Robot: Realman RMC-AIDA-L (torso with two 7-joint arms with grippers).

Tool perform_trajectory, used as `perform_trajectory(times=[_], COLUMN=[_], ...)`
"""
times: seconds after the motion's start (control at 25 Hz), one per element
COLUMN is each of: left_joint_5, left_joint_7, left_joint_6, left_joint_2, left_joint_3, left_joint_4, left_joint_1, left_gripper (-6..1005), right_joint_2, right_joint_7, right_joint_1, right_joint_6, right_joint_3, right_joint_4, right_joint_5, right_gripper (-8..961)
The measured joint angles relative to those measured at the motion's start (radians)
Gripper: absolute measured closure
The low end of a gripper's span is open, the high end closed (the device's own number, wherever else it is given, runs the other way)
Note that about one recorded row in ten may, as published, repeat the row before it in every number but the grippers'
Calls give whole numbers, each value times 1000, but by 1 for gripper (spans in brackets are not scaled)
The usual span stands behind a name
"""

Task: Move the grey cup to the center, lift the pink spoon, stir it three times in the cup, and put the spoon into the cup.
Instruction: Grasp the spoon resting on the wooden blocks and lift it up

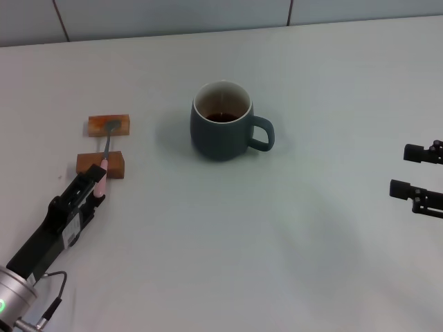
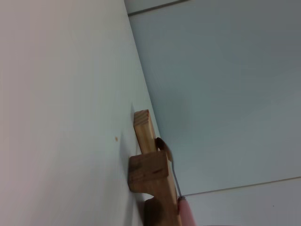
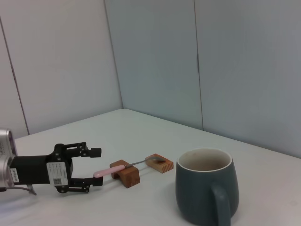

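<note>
Fingers of the left gripper [image 1: 98,185] are spread apart around the handle tip of the pink spoon [image 1: 105,158], which is bridged across two wooden blocks [image 1: 109,125] just ahead, and nothing is gripped yet. Closure should be made squarely on the pink handle before any lift, so the near block is not nudged. Beyond them the grey cup [image 1: 221,130] is seen mid-table, while the right gripper [image 1: 415,173], also spread, is parked far off.
</note>
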Motion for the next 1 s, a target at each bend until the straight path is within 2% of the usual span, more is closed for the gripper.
perform_trajectory(times=[0.44, 1.0], left_joint_5=[-3, -6], left_joint_7=[-35, -48], left_joint_6=[-37, -41], left_joint_2=[-2, -1], left_joint_3=[-1, -11], left_joint_4=[-14, -25], left_joint_1=[-30, -34], left_gripper=[216, 216], right_joint_2=[0, -2], right_joint_7=[0, -1], right_joint_1=[0, 0], right_joint_6=[0, 0], right_joint_3=[5, 0], right_joint_4=[4, 3], right_joint_5=[0, 0], right_gripper=[273, 273])
